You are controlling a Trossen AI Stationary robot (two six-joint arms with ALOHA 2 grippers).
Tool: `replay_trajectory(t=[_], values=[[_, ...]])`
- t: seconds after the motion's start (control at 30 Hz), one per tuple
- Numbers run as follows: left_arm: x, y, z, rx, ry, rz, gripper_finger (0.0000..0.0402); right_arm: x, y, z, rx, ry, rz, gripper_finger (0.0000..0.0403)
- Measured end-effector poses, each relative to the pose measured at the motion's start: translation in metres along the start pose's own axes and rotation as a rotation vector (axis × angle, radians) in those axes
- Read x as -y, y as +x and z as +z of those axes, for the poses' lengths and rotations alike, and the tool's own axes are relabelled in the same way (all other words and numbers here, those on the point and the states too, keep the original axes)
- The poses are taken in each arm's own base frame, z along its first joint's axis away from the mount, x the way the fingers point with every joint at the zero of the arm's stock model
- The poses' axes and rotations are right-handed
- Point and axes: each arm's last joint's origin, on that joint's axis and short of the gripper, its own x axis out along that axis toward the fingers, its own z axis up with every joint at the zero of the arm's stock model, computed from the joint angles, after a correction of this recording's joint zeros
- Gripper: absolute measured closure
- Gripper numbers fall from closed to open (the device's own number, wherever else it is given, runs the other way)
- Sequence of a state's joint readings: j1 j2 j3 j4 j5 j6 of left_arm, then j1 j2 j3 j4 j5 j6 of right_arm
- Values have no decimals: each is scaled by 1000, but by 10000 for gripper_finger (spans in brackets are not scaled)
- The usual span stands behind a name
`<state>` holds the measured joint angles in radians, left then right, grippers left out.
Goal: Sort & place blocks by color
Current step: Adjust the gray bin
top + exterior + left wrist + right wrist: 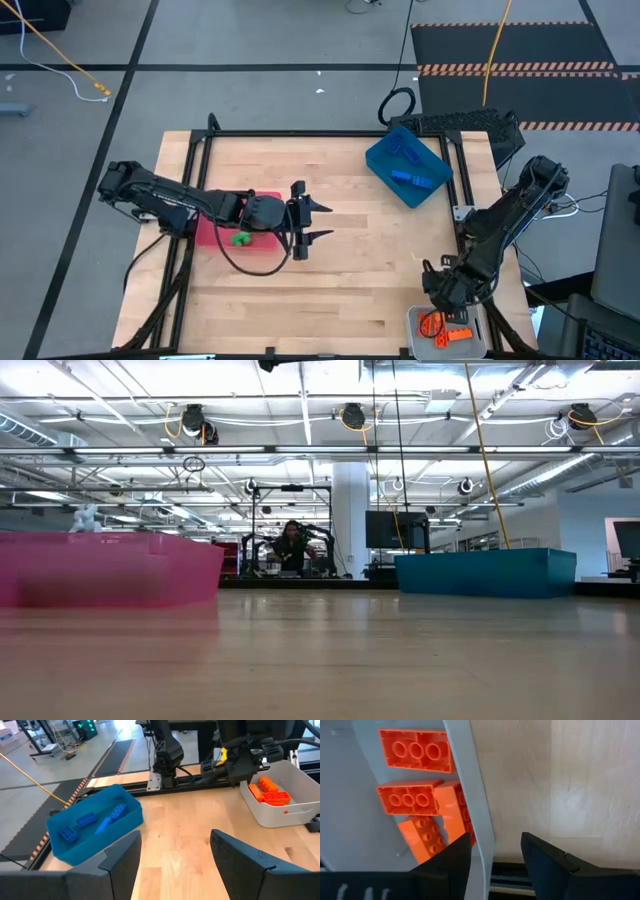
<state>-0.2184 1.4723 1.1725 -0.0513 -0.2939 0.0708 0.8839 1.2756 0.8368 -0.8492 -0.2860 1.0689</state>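
1. Orange blocks (pixel 415 799): 4 or so lie together inside the grey tray (pixel 478 343) at the near right corner of the table (pixel 340 270). In the right wrist view they rest against the tray's inner wall, some with hollow undersides up.
2. Blue blocks (pixel 85 820): about 4 lie inside the blue tray (pixel 380 160), which sits tilted at the far right of the table. 2 lie flat; the others overlap and cannot be counted exactly.
3. Green blocks (pixel 241 238): a small green cluster lies in the red tray (pixel 262 243) at the left of the table, partly hidden under the left arm. The number cannot be told.
4. Left gripper (pixel 322 221): extends past the red tray's right edge, above bare table near the centre. Fingers are spread wide with nothing between them; the left wrist view confirms only wood in the gap.
5. Right gripper (pixel 492 852): positioned over the grey tray's far wall, 1 finger over the tray interior and 1 over the table side. Fingers stand apart and hold nothing.
6. Low view: the red tray shows left and the blue tray right, well apart, with bare wood between.
7. Background: a person (pixel 291 547) sits at a distant bench in the room beyond the table.
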Motion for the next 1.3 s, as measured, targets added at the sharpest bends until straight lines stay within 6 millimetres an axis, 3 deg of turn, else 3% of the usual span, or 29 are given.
replay_trajectory(t=[0.33,0.53,0.67,0.87,1.3], values=[[0,0,0,0,-1,0,160,-4,22,2,-5,-15,-109,236],[0,0,0,0,-1,0,160,1,30,10,6,-200,-210,243],[0,0,0,1,-1,0,160,4,32,16,-20,-364,-232,284],[0,0,0,1,2,0,160,8,32,22,-43,-598,-244,391],[0,0,0,1,2,1,160,7,23,37,18,-924,-319,400]])
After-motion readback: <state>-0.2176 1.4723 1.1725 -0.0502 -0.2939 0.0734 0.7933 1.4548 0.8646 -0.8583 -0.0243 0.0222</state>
